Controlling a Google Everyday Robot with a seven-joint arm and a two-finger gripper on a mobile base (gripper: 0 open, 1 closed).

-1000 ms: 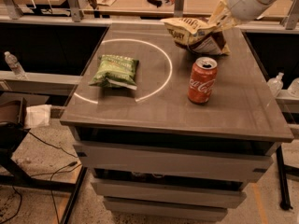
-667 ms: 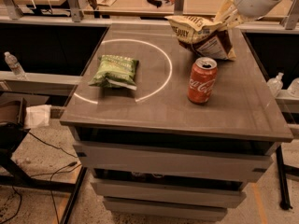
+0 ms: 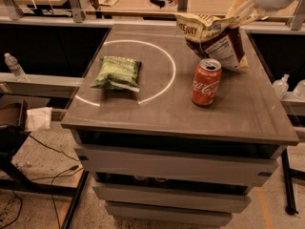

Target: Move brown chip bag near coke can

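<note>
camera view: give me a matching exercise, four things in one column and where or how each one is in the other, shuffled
Column one:
1. brown chip bag
2. coke can
3. green chip bag
4. gripper

Column two:
a. lying flat on the left part of the table
b. standing upright, nearer the camera than the brown bag
c. at the far right, shut on a bag's top edge
d. held up on end, behind the can

Pairs: 1-d, 2-b, 3-a, 4-c
</note>
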